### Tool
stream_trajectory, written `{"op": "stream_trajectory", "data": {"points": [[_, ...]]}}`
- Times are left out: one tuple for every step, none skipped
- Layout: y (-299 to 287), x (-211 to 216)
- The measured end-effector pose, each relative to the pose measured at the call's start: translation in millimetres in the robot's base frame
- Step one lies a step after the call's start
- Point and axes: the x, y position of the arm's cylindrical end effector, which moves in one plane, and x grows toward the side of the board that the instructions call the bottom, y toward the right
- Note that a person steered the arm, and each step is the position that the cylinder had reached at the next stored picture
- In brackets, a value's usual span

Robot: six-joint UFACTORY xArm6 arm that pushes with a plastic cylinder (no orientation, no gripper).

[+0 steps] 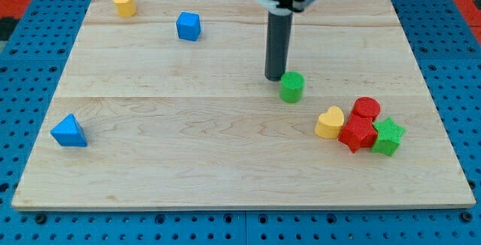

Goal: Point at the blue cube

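The blue cube (189, 26) sits near the view's top, left of centre, on the wooden board (188, 147). My tip (274, 77) rests on the board right of centre, far to the right of and below the blue cube. It stands just left of the green cylinder (291, 86), close to it or touching it.
A yellow block (124, 4) lies at the top left. A blue triangular block (69, 131) lies at the left edge. At the right, a yellow heart (329, 122), a red cylinder (366, 109), a red star-like block (358, 132) and a green star-like block (388, 137) cluster together.
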Motion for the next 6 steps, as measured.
{"op": "stream_trajectory", "data": {"points": [[36.7,21.9],[51.6,38.9],[8.7,24.0],[-45.8,-21.5],[-47.5,-96.7],[-60.5,-155.0]]}}
